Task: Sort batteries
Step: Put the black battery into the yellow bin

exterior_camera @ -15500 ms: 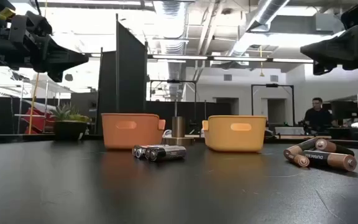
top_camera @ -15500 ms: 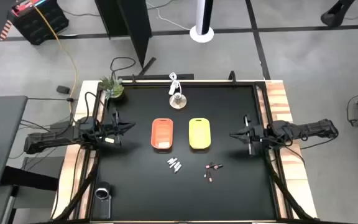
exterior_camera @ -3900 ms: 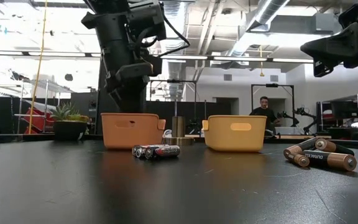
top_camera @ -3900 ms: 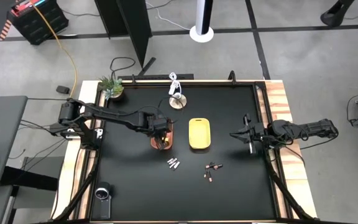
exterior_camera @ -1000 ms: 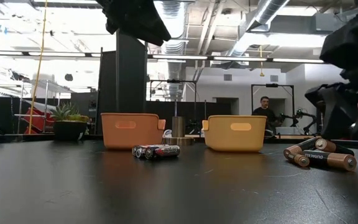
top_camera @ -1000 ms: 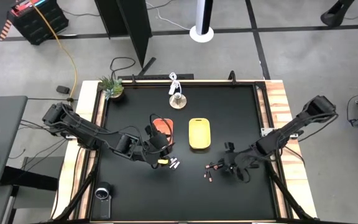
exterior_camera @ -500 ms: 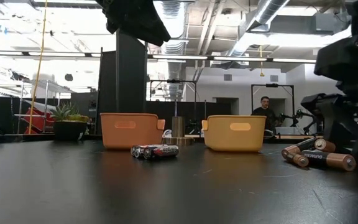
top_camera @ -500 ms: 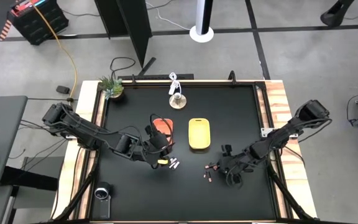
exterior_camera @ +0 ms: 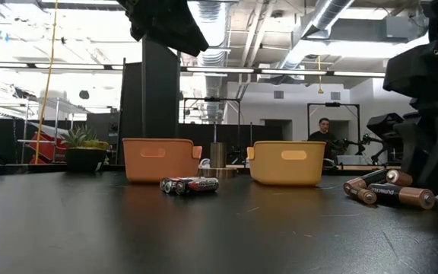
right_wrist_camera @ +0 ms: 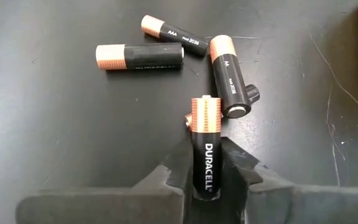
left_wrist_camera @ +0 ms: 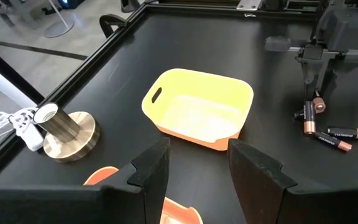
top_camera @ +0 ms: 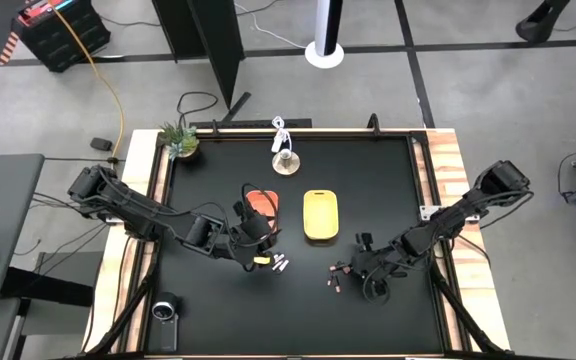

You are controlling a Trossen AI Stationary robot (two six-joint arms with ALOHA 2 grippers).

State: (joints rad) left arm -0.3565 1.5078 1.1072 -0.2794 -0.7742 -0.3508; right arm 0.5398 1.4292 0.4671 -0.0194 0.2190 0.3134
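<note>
A few dark copper-ended batteries (top_camera: 340, 272) lie at the near right of the black table, and silvery ones (top_camera: 281, 264) lie nearer the middle. My right gripper (right_wrist_camera: 205, 171) is down among the dark ones, shut on one of them (right_wrist_camera: 204, 149); four others (right_wrist_camera: 140, 56) lie just beyond it. My left gripper (left_wrist_camera: 197, 168) hangs open and empty above the near end of the orange tray (top_camera: 260, 203). The yellow tray (top_camera: 321, 215) stands next to the orange one. My right gripper pinches a dark battery by its black body (right_wrist_camera: 204, 177) between the two fingers (right_wrist_camera: 178, 163). The fingers come slanting down from the table's right and lie along it. Its copper end (right_wrist_camera: 204, 115) sticks out past the fingertips. Whether it is off the table I cannot tell.
A metal post on a round base (top_camera: 286, 162) with a white cable stands at the far middle, and a potted plant (top_camera: 180, 142) at the far left corner. A round dark object (top_camera: 165, 310) sits at the near left edge. A person (exterior_camera: 324, 131) is in the room behind.
My right gripper has gone down and a little toward the table's left edge, onto the dark batteries, tipping more steeply downward. My left arm has kept still in the last moment.
</note>
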